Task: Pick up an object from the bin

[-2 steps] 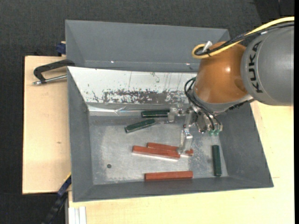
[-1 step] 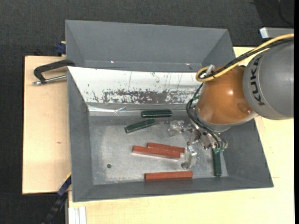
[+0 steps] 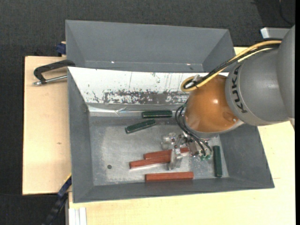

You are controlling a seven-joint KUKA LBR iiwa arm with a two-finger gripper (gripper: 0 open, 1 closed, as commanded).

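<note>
Where the arm (image 3: pixel 262 93) reached in from the right of the view, its orange wrist cover (image 3: pixel 208 109) hung low inside the grey bin (image 3: pixel 79 139). Beneath that cover, the hand (image 3: pixel 176 156) was down at the bin's floor. Whether the hand was spread or closed could not be told, because its metal parts could not be separated from the bars beneath it.

Directly under the hand lay the right end of a long red-brown bar (image 3: pixel 149 162), which stretched away to the hand's left. A short red-brown bar (image 3: pixel 157 155) lay just above it in the view, and its right end also met the hand. It could not be made out whether either bar sat within the hand's grip.

A third red-brown bar (image 3: pixel 169 176) lay just below the hand, apart from it and level in the view. Near the hand on its right, an upright dark green bar (image 3: pixel 217 161) lay on the floor. Up and to the left of the hand, well apart from it, was a tilted dark green bar (image 3: pixel 139 126). A level dark green bar (image 3: pixel 157 114) lay a little higher still. Far to the hand's left sat a small dark speck (image 3: pixel 109 167).
</note>
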